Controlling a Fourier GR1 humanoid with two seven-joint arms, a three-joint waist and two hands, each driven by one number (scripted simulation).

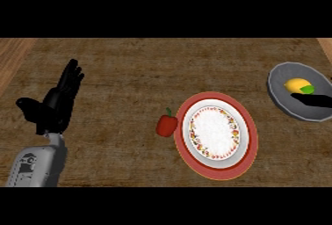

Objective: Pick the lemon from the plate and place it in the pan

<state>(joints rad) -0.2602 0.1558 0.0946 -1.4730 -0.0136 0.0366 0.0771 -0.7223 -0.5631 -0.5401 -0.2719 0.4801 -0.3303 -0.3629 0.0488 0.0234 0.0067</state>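
lemon (297, 84) in pan (285, 103) — placing nearly done | plate (217, 169) bare | right hand (315, 100) beside it, grip unclear | left hand (58, 103) open — resting

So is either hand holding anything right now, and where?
Left hand holds nothing. Right hand is at the lemon in the pan; a hold cannot be told.

Yellow lemon (297, 84) in grey pan (283, 102), red-rimmed plate (218, 169)

On my feed the left hand (55, 103) is matte black with slim fingers and a stubby thumb, on a glossy grey forearm (37, 165) with a small dark marking near its lower edge.
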